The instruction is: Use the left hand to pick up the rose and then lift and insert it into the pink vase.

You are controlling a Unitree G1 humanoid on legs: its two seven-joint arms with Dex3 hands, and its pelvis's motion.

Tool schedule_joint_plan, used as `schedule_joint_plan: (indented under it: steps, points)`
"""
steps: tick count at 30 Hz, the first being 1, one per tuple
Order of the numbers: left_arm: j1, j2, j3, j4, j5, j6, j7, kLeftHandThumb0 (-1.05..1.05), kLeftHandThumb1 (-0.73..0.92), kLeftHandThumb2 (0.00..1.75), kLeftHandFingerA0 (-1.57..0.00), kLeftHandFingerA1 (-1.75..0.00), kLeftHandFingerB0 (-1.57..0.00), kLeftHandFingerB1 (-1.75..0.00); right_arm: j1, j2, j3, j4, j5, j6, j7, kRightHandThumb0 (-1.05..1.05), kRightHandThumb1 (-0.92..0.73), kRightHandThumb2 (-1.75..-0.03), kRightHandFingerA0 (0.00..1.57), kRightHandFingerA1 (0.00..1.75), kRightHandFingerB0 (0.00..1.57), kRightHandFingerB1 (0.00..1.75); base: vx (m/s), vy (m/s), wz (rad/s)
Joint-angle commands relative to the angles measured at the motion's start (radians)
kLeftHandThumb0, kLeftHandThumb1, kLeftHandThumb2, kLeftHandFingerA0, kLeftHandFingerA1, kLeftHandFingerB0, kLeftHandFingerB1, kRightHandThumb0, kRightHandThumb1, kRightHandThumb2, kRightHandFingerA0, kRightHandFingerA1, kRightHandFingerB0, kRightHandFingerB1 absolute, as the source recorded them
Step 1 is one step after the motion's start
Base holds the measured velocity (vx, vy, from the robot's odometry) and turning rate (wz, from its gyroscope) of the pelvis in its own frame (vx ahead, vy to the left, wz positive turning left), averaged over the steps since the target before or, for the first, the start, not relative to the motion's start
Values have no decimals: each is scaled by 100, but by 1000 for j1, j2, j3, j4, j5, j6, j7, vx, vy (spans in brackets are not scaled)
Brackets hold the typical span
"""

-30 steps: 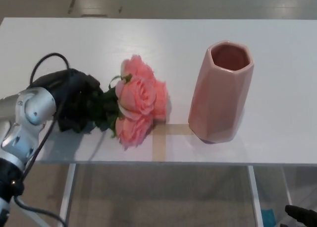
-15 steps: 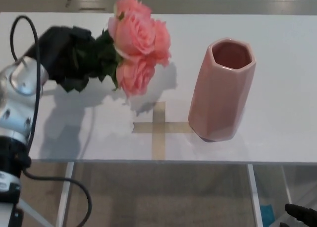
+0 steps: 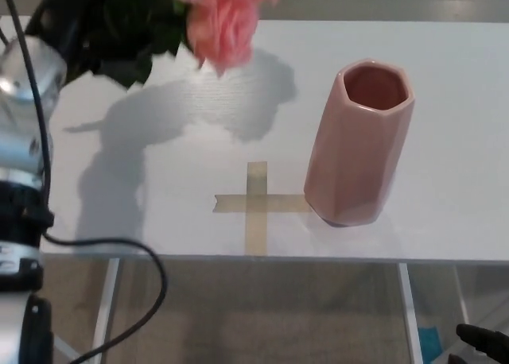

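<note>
My left hand [image 3: 83, 22] is raised at the picture's top left, shut on the dark green leafy stem of the rose. The pink rose blooms [image 3: 227, 18] hang high above the table, partly cut off by the top edge, up and to the left of the vase. The pink faceted vase [image 3: 359, 141] stands upright on the white table [image 3: 445, 102] at the right, its mouth open and empty. Only a black tip of my right hand [image 3: 485, 344] shows at the bottom right corner, below the table edge.
A cross of tan tape [image 3: 256, 205] lies on the table just left of the vase's foot. The rose and arm cast a broad shadow [image 3: 159, 133] on the tabletop. A black cable [image 3: 95, 245] loops down along my left arm.
My left hand has lifted the rose from the tabletop up toward the top of the picture, uncovering the tape cross. The vase has not moved.
</note>
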Motion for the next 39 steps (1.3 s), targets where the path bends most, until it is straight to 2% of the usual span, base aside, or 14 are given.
schedule_joint_plan:
  steps: [1, 2, 4, 5, 7, 10, 11, 15, 18, 21, 22, 25, 30, 39]
  points:
    - [-59, -40, 24, -85, -114, 147, -39, -17, 80, 70, -84, -147, -75, -112, 4, -5, 1, 3, 11, 6, 2, -20, -63, -58, 59, 50, 56, 47, 0, 0, 0]
    - [-76, -65, 30, -122, -143, 195, -49, -17, 80, 70, -84, -147, -75, -112, 3, -6, 4, 3, 8, 8, -1, -20, -63, -58, 59, 50, 56, 47, 0, 0, 0]
    - [-74, -66, 30, -131, -144, 206, -50, -17, 80, 70, -84, -147, -75, -112, 3, -6, 4, 3, 8, 8, -1, -20, -63, -58, 59, 50, 56, 47, 0, 0, 0]
    - [-99, -121, 76, -179, -224, 309, -46, -16, 78, 74, -88, -145, -79, -110, 7, -5, 6, 4, 6, 9, -1, -20, -63, -58, 59, 50, 56, 47, 0, 0, 0]
    - [-110, -156, 102, -214, -265, 367, -36, -16, 76, 75, -88, -148, -79, -111, 10, -4, 6, 2, 6, 9, -1, -20, -63, -58, 59, 50, 56, 47, 0, 0, 0]
    - [-108, -160, 106, -226, -263, 381, -36, -16, 76, 75, -88, -148, -79, -111, 10, -4, 6, 2, 6, 9, -1, -20, -63, -58, 59, 50, 56, 47, 0, 0, 0]
    - [-125, -214, 111, -269, -310, 397, -37, -18, 72, 79, -94, -147, -82, -108, 9, -3, 6, 1, 6, 11, -4, -20, -63, -58, 59, 50, 56, 47, 0, 0, 0]
    - [-125, -225, 117, -292, -314, 421, -35, -18, 72, 79, -94, -147, -82, -108, 8, -3, 6, 1, 6, 12, -4, -20, -63, -58, 59, 50, 56, 47, 0, 0, 0]
    - [-156, -298, 122, -380, -354, 517, 6, -15, 75, 80, -97, -151, -80, -108, 4, -2, 1, 3, 11, 14, -1, -20, -63, -58, 59, 50, 55, 47, 0, 0, 0]
    - [-161, -314, 129, -402, -360, 545, 16, -15, 75, 80, -98, -151, -81, -108, 4, -3, 0, 4, 12, 13, 1, -20, -63, -58, 59, 50, 55, 47, 0, 0, 0]
    - [-185, -367, 159, -417, -407, 563, 45, -15, 77, 76, -100, -151, -83, -105, 7, 2, 1, 6, 12, 9, 5, -20, -63, -58, 59, 50, 55, 47, 0, 0, 0]
    - [-199, -398, 179, -422, -428, 575, 60, -16, 78, 74, -100, -151, -85, -101, 9, 2, 1, 1, 13, 8, 8, -20, -63, -58, 59, 50, 55, 47, 0, 0, 0]
    - [-223, -413, 172, -421, -431, 578, 75, -16, 78, 73, -100, -151, -87, -98, 9, 0, 3, -9, 13, 11, 8, -20, -63, -58, 59, 50, 55, 47, 0, 0, 0]
    - [-257, -365, 128, -389, -422, 563, 82, -16, 79, 73, -100, -151, -87, -97, 4, -3, 1, -8, 14, 9, 13, -19, -63, -58, 59, 50, 55, 47, 0, 0, 0]
